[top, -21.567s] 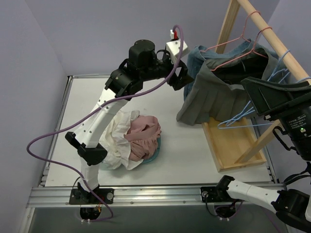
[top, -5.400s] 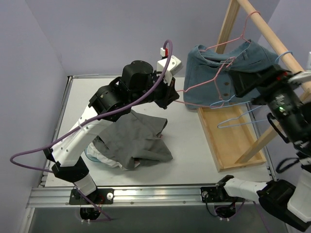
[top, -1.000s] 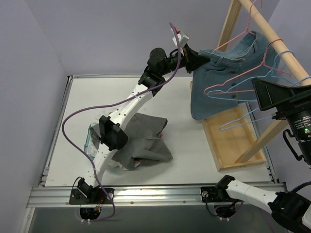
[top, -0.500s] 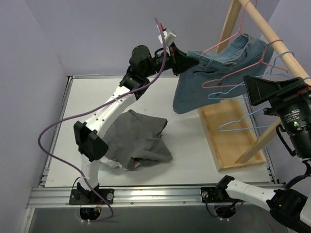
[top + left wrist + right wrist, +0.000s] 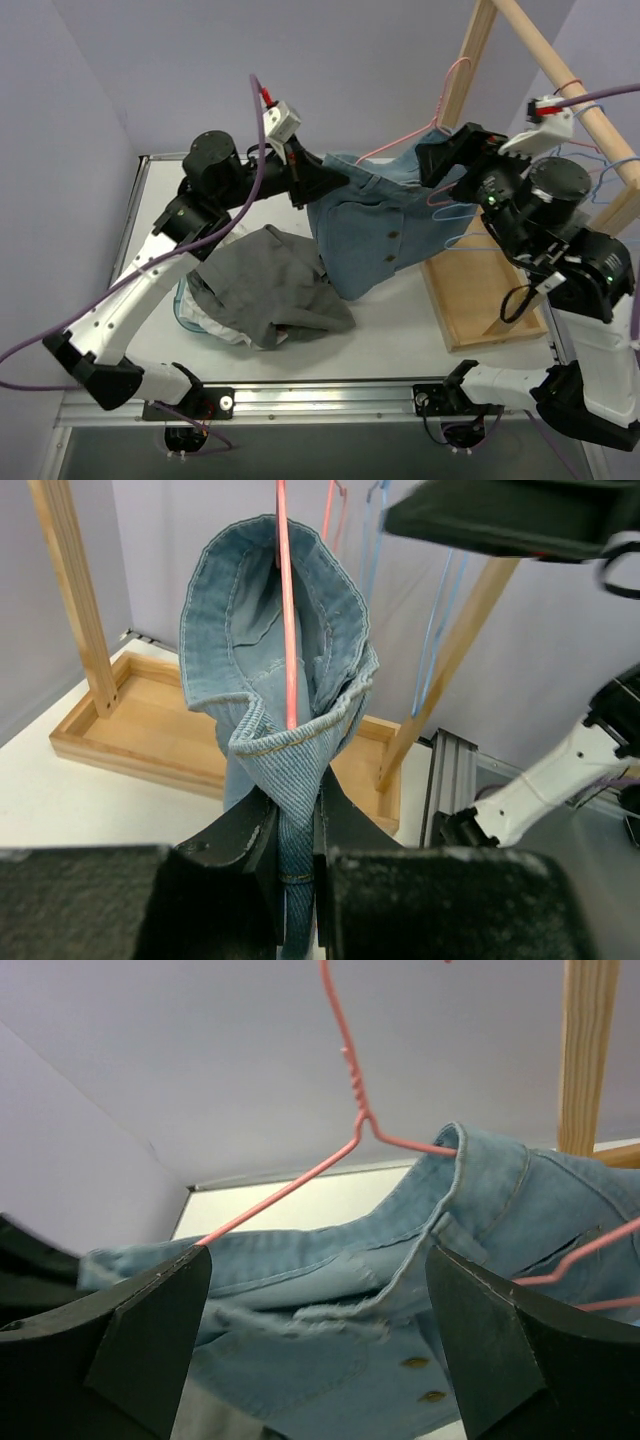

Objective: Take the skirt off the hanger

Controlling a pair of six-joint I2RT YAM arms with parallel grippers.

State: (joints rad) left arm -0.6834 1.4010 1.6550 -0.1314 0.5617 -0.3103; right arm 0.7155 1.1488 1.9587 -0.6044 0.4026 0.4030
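"While the top view sets the button-front blue denim skirt (image 5: 365, 225) mid-frame, hanging over the white table (image 5: 400, 330), does it show the grip?"

"Barely. The left wrist view does. At bottom centre the left pincer (image 5: 297, 830) is clamped on the waistband hem. The thin pink wire hanger (image 5: 285, 600) runs straight down inside the waist opening, so the skirt is on it."

"And the right wrist view?"

"The right pincer (image 5: 318, 1255) stands wide apart, with one black finger in each lower corner. The skirt and a hanger arm lie between them, and I see neither finger touching cloth. The hanger's twisted neck rises at top centre."

"Is the hook on the rail?"

"I cannot tell. From above it sits upper right, beside the upright of the pale wooden rack (image 5: 478, 50)."

"The surroundings?"

"A crumpled grey garment (image 5: 275, 290) lies left of centre on the table, over some white cloth. The rack's shallow wooden base tray is at right. The lilac walls (image 5: 150, 70) close in on every side but the front."
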